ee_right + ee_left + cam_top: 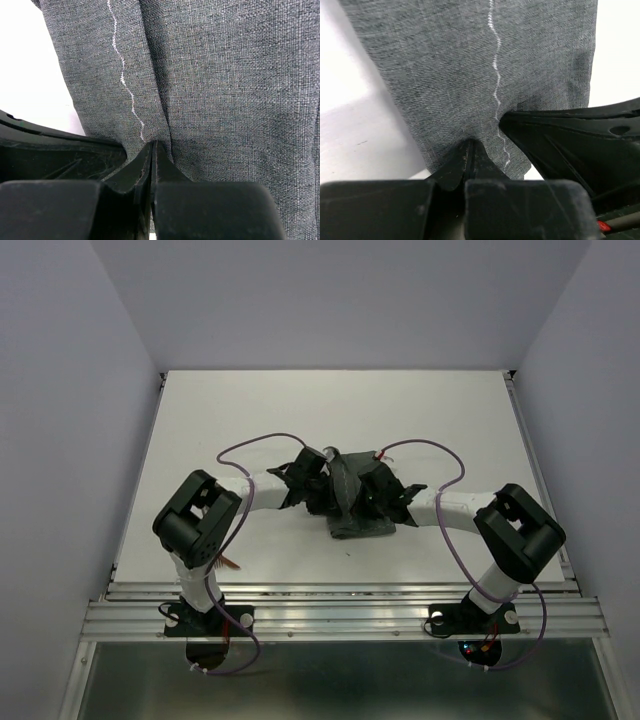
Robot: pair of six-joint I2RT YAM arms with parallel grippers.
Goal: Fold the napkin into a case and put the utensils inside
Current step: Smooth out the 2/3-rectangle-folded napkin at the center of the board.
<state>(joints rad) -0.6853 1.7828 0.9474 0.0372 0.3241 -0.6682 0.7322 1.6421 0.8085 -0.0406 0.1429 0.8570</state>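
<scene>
From above, the left gripper [308, 478] and the right gripper [378, 488] meet at the middle of the table [250, 410]. The napkin [352, 502] is bunched between them, its lower end on the tabletop. Only the wrist views show the grips. The left fingers [462, 160] are pinched shut on the napkin beside a white stitch line [495, 75]. The right fingers [161, 162] are clamped on a fold.

The white table [440, 430] bears a grey-green napkin [352, 526], bunched near its middle.
</scene>
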